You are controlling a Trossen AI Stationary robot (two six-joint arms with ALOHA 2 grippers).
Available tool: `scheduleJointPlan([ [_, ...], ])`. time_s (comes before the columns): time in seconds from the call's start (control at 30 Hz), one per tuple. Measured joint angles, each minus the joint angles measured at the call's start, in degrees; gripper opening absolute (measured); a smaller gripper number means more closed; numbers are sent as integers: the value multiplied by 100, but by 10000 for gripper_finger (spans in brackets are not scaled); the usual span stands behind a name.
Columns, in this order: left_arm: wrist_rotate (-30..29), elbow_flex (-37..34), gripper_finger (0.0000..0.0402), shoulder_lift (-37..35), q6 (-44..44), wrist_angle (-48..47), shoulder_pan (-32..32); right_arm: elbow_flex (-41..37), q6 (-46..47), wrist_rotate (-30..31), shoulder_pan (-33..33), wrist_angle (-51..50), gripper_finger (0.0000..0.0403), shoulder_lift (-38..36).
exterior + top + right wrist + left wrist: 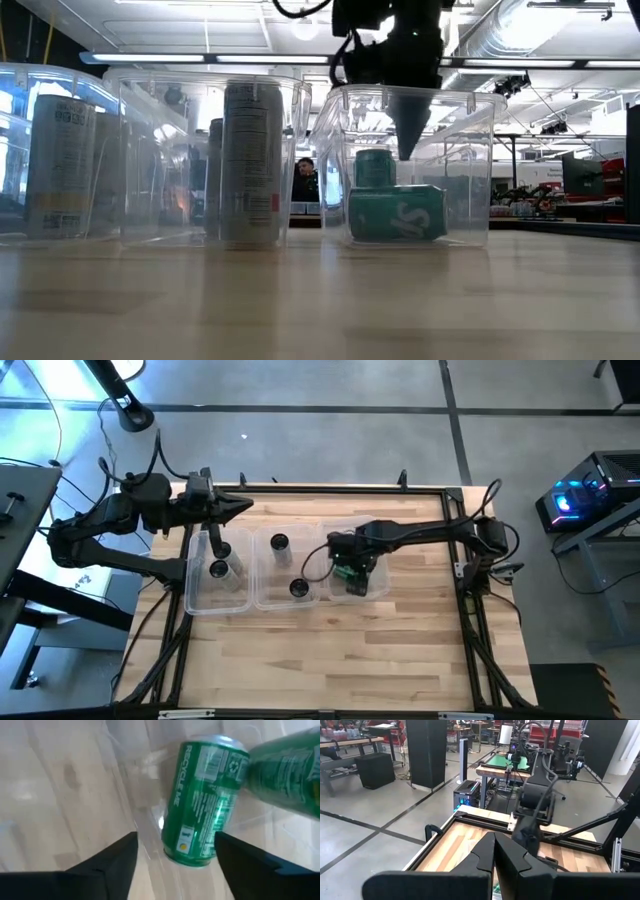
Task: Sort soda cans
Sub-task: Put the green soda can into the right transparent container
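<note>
Two green soda cans are in the right clear tub [470,110]. One lies on its side [397,212] on the tub's floor, also seen in the right wrist view [197,805]. The other [375,168] stands upright behind it. My right gripper [405,150] hangs over this tub, pointing down. It is open, with a finger on either side of the lying can and its tips above the can. The left tub [190,595] and middle tub [262,598] each hold two upright cans. My left gripper [495,855] is shut and raised over the table's far left [240,508].
The three tubs stand side by side across the middle of the wooden table [330,660], with open board toward the near edge. A black frame [330,488] runs round the table. A person [303,175] shows far behind, in the room.
</note>
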Motion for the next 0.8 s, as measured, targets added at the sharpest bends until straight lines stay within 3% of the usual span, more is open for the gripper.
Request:
scheduleJointPlan([
  [0.13, -2, 0, 0, 2, -44, -2, 0, -15, 135, -201, -133, 137, 280, 47],
  [0.37, 0, 0, 0, 0, -45, 0, 0, -20, 230, -307, -245, 140, 284, 436],
  [0.67, -2, 0, 0, 0, -90, -2, 0, 60, 547, 285, -220, 340, 285, 1411],
  [0.8, 2, 0, 0, 0, -99, 0, 2, 74, 620, 294, -201, 363, 285, 1464],
])
